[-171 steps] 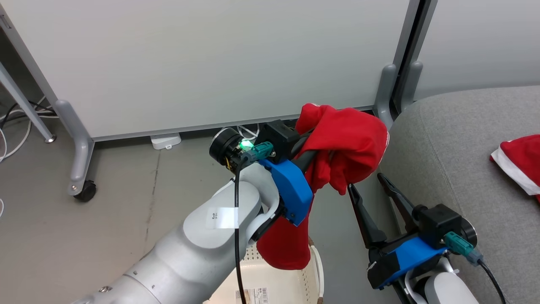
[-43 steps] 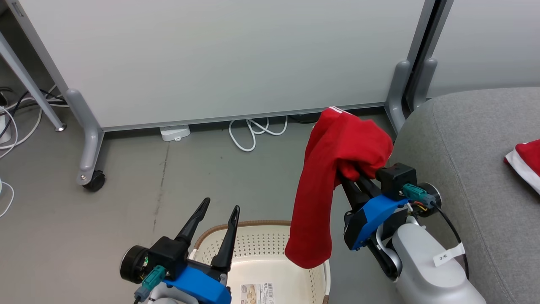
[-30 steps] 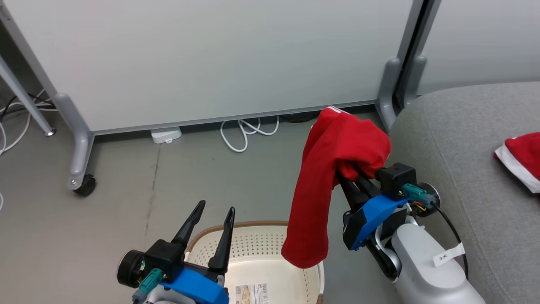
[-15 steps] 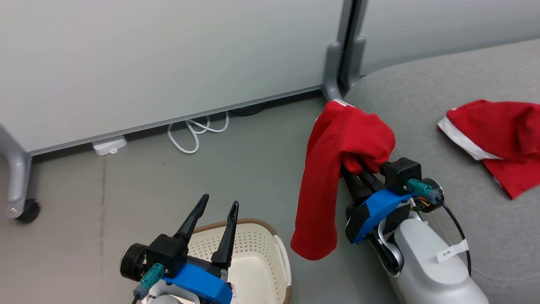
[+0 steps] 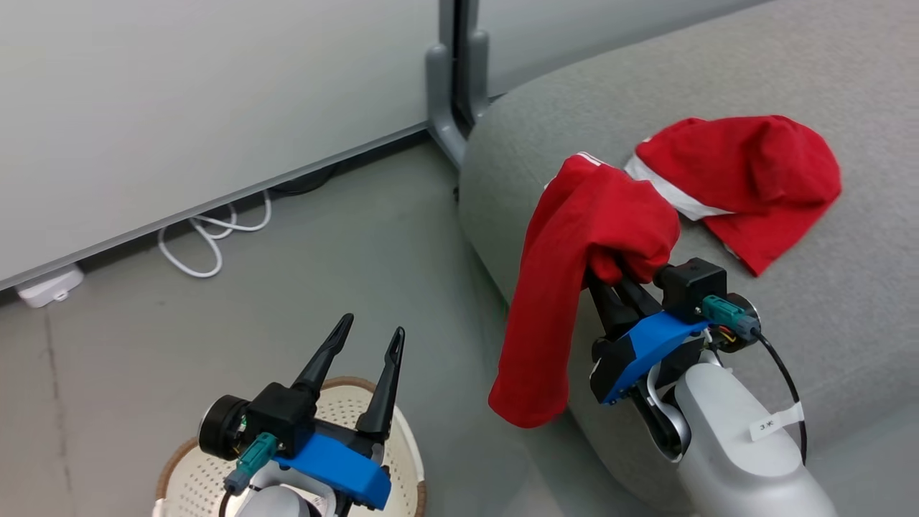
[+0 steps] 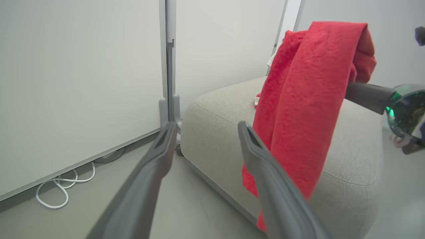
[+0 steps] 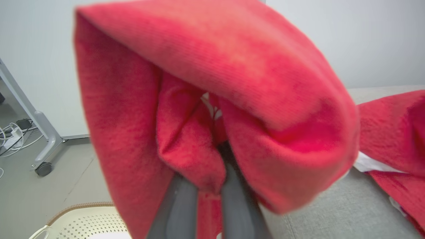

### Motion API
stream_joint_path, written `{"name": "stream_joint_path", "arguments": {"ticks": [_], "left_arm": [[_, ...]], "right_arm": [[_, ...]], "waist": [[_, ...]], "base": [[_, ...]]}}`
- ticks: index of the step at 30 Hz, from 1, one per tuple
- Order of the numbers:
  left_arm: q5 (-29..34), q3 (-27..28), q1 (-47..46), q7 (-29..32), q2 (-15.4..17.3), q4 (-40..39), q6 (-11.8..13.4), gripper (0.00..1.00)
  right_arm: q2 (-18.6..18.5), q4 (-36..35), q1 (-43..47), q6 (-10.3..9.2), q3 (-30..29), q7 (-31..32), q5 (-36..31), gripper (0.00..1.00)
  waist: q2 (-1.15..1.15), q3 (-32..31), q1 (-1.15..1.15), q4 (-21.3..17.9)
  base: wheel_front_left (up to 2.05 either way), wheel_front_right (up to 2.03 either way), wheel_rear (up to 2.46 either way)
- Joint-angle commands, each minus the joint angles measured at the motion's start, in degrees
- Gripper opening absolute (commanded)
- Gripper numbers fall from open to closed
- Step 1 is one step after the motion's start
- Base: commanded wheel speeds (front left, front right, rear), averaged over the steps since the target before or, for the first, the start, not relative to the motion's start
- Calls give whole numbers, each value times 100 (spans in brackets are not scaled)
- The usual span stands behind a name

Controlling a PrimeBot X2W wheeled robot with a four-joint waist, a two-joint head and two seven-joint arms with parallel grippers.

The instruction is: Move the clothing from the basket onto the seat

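The grey seat (image 5: 790,301) takes up the right of my head view, its rounded corner turned toward me. Left of it stand the white partition panels (image 5: 179,108) on a grey post (image 5: 454,86), with grey floor (image 5: 344,244) below them.

My right forearm (image 5: 732,445) rises from the lower right and leans in over the seat's near edge. My right gripper (image 5: 623,296) points about level, away from me. Its fingers (image 7: 179,202) are clenched close together on the red garment (image 5: 574,273), their tips buried in the cloth. The garment bunches over my fingertips, and a long fold hangs down beside the seat's corner, its lower end above the floor. I cannot tell whether the fold brushes the cushion.

The second red garment (image 5: 747,179), white stripe showing, lies crumpled on top of the seat just beyond the one I hold. In my head view the two overlap at the stripe.

My left gripper (image 5: 373,324) sits low at the left, fingers spread wide and holding nothing, aimed at the floor between partition and seat. My left wrist hangs over the cream basket (image 5: 183,474), which stands on the floor well apart from the seat.

A looped white cable (image 5: 215,237) and a small white box (image 5: 44,285) lie at the foot of the partition.
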Motion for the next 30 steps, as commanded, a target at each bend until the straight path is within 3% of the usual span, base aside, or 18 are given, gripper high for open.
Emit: {"name": "stream_joint_path", "arguments": {"ticks": [1,14,30], "left_arm": [[34,6,-91,-27,30,8,-8,100],[37,-40,-154,-27,94,16,-8,100],[34,-118,-182,-27,99,38,-8,100]], "right_arm": [[10,-33,-24,1,-4,-29,22,0],[10,-131,71,1,-36,-37,101,0],[9,-207,76,1,-193,-39,25,0]], "waist": [[0,90,0,-185],[0,176,0,-667],[0,196,0,-495]], "base": [[0,0,0],[0,0,0],[0,0,0]]}}
